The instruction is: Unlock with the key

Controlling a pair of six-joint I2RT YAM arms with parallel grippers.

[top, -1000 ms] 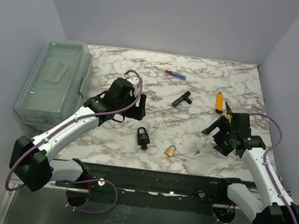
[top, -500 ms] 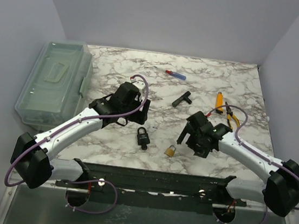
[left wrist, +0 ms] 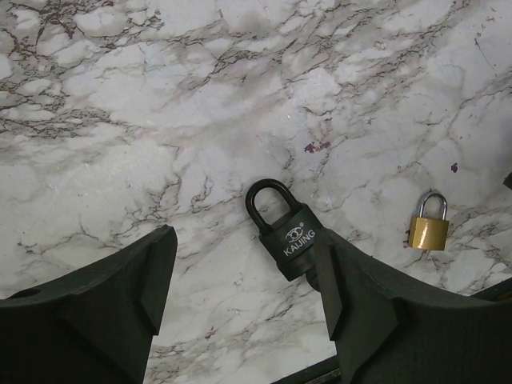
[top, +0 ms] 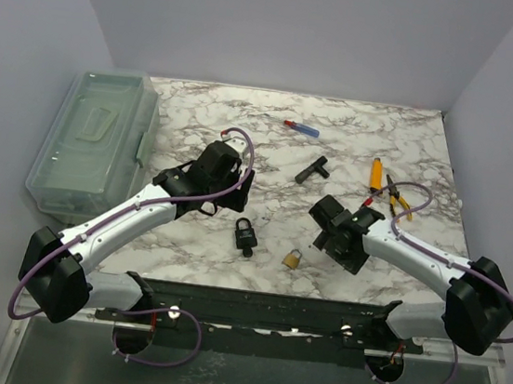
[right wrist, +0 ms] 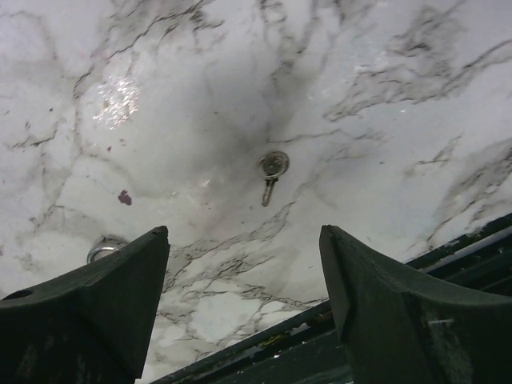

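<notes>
A black padlock (left wrist: pixel 288 234) marked KAIJING lies flat on the marble table; it also shows in the top view (top: pixel 246 235). My left gripper (left wrist: pixel 244 244) is open above it, the right finger beside the lock's body (top: pixel 240 193). A small brass padlock (top: pixel 293 258) lies to the right of it (left wrist: pixel 429 230). A small metal key (right wrist: pixel 272 171) lies on the table just ahead of my right gripper (right wrist: pixel 244 234), which is open and empty (top: pixel 331 231). In the top view the right gripper hides the key.
A clear plastic box (top: pixel 94 144) stands at the left edge. A black T-shaped tool (top: pixel 314 169), an orange-handled tool (top: pixel 377 173), yellow pliers (top: pixel 396 198) and a blue-red pen (top: pixel 302 127) lie further back. The black front rail (top: pixel 270 306) runs along the near edge.
My right arm has swung left from the table's right side to over the key, near the brass padlock. My left gripper has barely moved.
</notes>
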